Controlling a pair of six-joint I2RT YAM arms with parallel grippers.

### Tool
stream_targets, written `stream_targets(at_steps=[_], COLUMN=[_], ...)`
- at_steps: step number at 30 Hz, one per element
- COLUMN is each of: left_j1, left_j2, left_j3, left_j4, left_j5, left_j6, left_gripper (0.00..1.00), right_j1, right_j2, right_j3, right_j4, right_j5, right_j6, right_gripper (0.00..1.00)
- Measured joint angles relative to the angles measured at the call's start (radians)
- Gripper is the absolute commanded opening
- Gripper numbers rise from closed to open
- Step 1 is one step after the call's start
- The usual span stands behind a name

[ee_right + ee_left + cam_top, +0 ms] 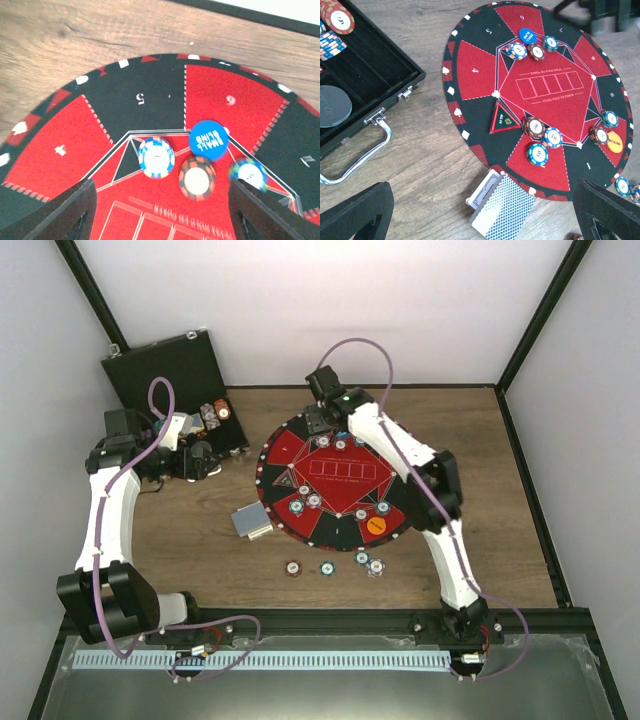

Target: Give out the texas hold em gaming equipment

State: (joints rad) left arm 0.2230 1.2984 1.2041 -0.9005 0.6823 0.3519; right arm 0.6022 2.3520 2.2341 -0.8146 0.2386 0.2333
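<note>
Striped chips [537, 154] flat in clusters on mat [475, 70], by blue disc [208, 140] and orange disc [614, 141]; four more plus face-down card deck [502, 207] just off its rim.

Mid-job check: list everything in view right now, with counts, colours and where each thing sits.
mat: one, round, red and black, mid-table
chips on mat: eight, brown, teal and blue-white, in three clusters
chips off mat: four, on the wood by the mat's near edge
blue disc: one, marked Small Blind, by the far cluster
orange disc: one, on the mat's near-right part
card deck: one, blue-backed, at the mat's near-left edge
case: one, black, open, far left
stored chips: several, in the case
left pincer: open, empty, over the case's near edge
right pincer: open, empty, above the far cluster
</note>
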Motion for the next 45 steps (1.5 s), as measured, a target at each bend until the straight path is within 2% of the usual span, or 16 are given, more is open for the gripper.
stream_targets(at_steps=[3,8,12,15,18,22,30,37,45], left_j1=[0.0,0.0,0.0,0.0,0.0,0.0,0.0,0.0,0.0], left_j2=[0.0,0.005,0.01,0.011,0.015,0.021,0.023,0.023,0.023], left_j3=[0.0,0.0,0.0,0.0,0.0,0.0,0.0,0.008,0.017], left_j4=[0.0,-0.001,-0.003,-0.003,-0.003,-0.002,-0.003,-0.004,-0.006], left_j5=[0.0,0.001,0.002,0.003,0.006,0.015,0.015,0.015,0.014], left_j6=[0.006,0.024,0.032,0.036,0.036,0.033,0.026,0.026,0.026], left_gripper=[1.0,1.0,1.0,1.0,1.0,1.0,1.0,1.0,1.0], right_j1=[0.021,0.117,0.211,0.255,0.288,0.311,0.32,0.34,0.344], right_j2=[-0.209,-0.586,-0.782,-0.906,-1.035,-1.152,-1.118,-1.05,-1.008], right_j3=[-0.178,-0.66,-1.042,-1.257,-1.39,-1.479,-1.503,-1.551,-1.585], right_j4=[0.021,0.08,0.076,0.037,0.001,-0.013,0.004,0.058,0.092], right_j5=[0.011,0.015,-0.015,-0.041,-0.068,-0.117,-0.173,-0.192,-0.192], right_j6=[0.02,0.108,0.232,0.337,0.426,0.502,0.549,0.586,0.611], right_gripper=[0.81,0.86,0.87,0.88,0.9,0.92,0.9,0.81,0.66])
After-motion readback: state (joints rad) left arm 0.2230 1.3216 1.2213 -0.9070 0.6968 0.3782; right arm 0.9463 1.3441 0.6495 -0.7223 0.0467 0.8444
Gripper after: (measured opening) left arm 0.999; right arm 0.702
